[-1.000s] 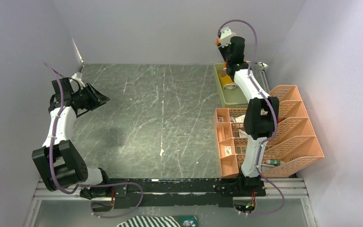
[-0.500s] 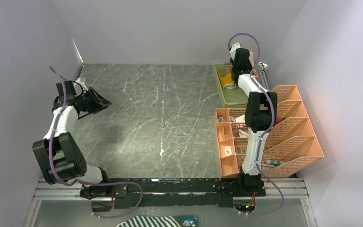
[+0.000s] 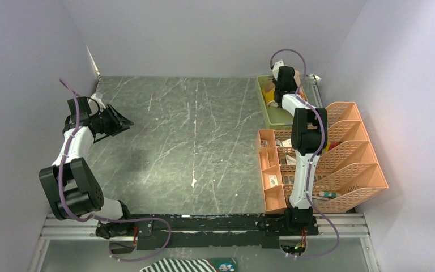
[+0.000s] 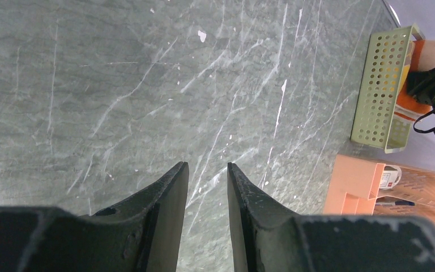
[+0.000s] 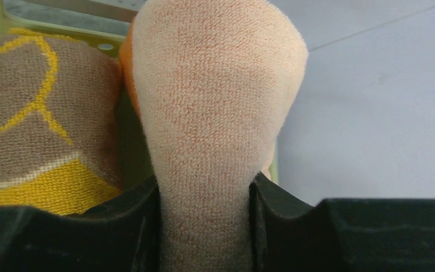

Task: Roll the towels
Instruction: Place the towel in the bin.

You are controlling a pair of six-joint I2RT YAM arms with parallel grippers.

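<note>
My right gripper [image 5: 204,181] is shut on a rolled towel [image 5: 215,96], cream terry outside with an orange edge. It holds the roll over the back end of the pale green tray [image 3: 277,116]. Beside it in the tray lies a second towel [image 5: 39,113], brownish with mustard-yellow lines and a yellow band, partly hidden by the arm from above [image 3: 270,93]. My right gripper [image 3: 284,79] points at a shallow slant into the tray. My left gripper [image 3: 126,120] hangs over the left side of the table, open, with only the marbled tabletop between its fingers [image 4: 207,165].
An orange slotted organiser [image 3: 340,158] with small items stands beneath the right arm, just in front of the tray. A black-and-white striped cloth [image 3: 190,265] lies below the table's near rail. Grey walls close in the left, back and right.
The right arm has come down from high above the tray with the towel roll in its grip. The left arm dipped slightly, then held still.
</note>
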